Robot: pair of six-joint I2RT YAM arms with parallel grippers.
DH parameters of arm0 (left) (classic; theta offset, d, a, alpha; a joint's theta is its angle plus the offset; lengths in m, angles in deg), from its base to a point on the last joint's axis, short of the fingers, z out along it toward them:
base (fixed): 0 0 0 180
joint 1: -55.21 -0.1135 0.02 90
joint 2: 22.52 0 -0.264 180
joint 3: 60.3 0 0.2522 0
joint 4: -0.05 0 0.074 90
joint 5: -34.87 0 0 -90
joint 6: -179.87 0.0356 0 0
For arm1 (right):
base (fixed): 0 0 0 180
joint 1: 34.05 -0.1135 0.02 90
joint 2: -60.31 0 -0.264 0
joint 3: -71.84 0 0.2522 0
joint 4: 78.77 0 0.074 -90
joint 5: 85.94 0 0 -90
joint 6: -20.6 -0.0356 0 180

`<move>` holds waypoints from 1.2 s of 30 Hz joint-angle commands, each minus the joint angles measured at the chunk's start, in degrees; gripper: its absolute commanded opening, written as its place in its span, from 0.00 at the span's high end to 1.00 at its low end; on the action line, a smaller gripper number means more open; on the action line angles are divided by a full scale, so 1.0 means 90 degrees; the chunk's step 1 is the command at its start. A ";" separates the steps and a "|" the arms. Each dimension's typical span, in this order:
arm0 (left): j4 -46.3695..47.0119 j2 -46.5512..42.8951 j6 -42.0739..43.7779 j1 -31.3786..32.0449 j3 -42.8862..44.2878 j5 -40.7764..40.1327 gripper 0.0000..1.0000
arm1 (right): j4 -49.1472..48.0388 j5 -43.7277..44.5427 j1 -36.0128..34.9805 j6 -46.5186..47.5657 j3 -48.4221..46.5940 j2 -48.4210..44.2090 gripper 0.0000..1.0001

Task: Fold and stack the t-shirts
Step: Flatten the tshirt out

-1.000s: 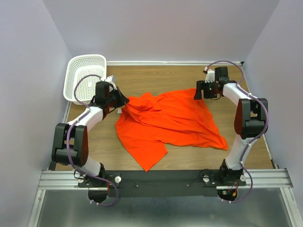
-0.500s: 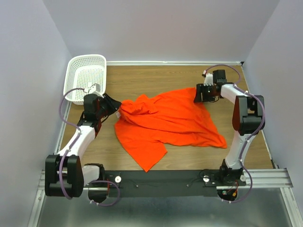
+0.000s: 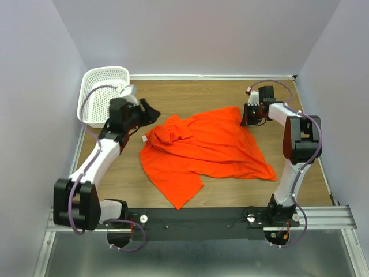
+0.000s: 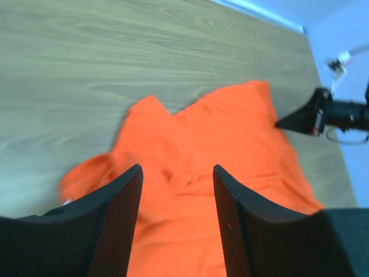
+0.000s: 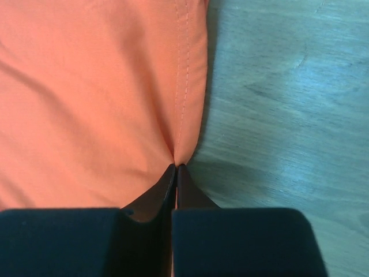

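1 t-shirt (image 3: 213, 147) | 1 basket (image 3: 106, 70) | left gripper (image 4: 176, 173) spread, empty | right gripper (image 5: 175, 167) pinching hem

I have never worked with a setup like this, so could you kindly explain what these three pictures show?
This is a robot with two arms, the left arm and the right arm, bolted at the near edge of a wooden table. One picture looks down from above and behind them; the other two come from a camera on each wrist. An orange-red t-shirt lies crumpled on the table, and a white mesh basket sits at its far left corner. The right gripper is shut on the t-shirt's edge; the left gripper is open and holds nothing.
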 commanded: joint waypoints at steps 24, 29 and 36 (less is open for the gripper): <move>-0.3520 0.5092 0.2228 0.2561 0.4431 -0.3142 0.56 | 0.0009 -0.0048 0.0113 0.0228 0.0329 -0.0172 0.99; -0.3676 0.5482 0.2364 0.2570 0.4704 -0.2878 0.65 | 0.0029 -0.0097 0.0279 0.0218 0.0338 -0.0211 0.99; -0.3735 0.5513 0.2423 0.2590 0.4899 -0.3258 0.96 | 0.0039 -0.0155 0.0327 0.0208 0.0339 -0.0231 0.99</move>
